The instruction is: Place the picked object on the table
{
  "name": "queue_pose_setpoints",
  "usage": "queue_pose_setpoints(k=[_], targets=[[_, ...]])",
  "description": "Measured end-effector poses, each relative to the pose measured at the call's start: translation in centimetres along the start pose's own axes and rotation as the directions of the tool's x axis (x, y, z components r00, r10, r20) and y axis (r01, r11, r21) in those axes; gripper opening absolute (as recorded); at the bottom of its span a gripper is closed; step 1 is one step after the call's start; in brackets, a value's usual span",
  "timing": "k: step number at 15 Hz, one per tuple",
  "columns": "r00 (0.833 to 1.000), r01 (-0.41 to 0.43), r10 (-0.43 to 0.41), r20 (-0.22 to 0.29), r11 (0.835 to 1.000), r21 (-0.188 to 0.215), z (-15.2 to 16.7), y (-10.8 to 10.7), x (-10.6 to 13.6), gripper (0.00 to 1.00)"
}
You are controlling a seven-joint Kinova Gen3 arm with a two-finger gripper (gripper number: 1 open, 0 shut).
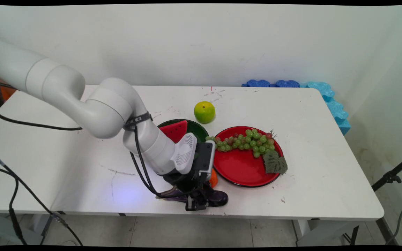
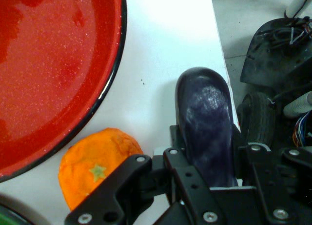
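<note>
We note a white table (image 1: 291,104). Directly on it: a green apple (image 1: 204,112) toward the far edge, a green plate (image 1: 195,128) and red plate (image 1: 243,167) mid-table, an orange (image 2: 95,169) touching the red plate's rim, and an eggplant (image 2: 207,127) at the near edge.

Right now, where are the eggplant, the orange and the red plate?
eggplant (image 2: 204,122), hand view, its rounded purple body.
orange (image 2: 95,169), hand view, its peel near the stem star.
red plate (image 1: 243,167), main view, its bare inside.
</note>
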Motion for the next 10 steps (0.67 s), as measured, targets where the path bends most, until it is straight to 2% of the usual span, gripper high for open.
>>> queue_pose_setpoints(k=[4, 5, 10], targets=[[1.000, -0.003, 0.003, -0.001, 1.000, 0.001, 0.73, 0.02, -0.23, 0.00], [1.000, -0.004, 0.004, -0.003, 1.000, 0.002, 0.88, 0.00, -0.25, 1.00], [1.000, 0.015, -0.015, -0.014, 1.000, 0.008, 1.16, -0.06, -0.20, 1.00]])
